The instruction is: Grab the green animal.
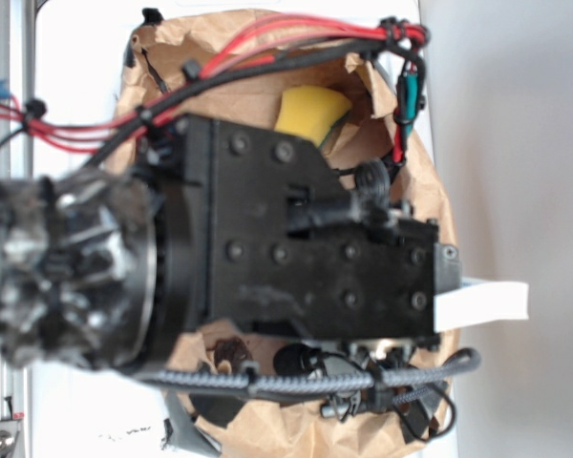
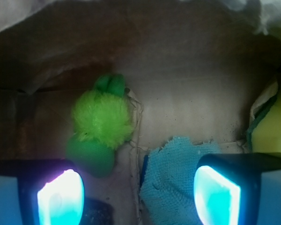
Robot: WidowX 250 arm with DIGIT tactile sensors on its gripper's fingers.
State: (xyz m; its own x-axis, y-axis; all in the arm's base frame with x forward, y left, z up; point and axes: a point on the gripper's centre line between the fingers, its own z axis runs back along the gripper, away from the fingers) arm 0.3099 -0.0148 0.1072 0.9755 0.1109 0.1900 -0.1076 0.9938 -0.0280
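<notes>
In the wrist view the green animal (image 2: 100, 129) lies on the floor of a brown paper bag, fuzzy lime body in the middle, smooth rounded head toward me, dark green feet at the far end. My gripper (image 2: 138, 194) is open above the bag floor, its two glowing fingertips wide apart. The animal's head sits just beyond the left fingertip (image 2: 61, 197). In the exterior view the arm and gripper body (image 1: 296, 248) fill the bag opening and hide the animal.
A light teal terry cloth (image 2: 171, 178) lies between the fingertips, toward the right one. A yellow sponge with green backing (image 2: 271, 126) leans at the right bag wall and shows in the exterior view (image 1: 310, 110). Paper bag walls (image 2: 47, 61) surround everything.
</notes>
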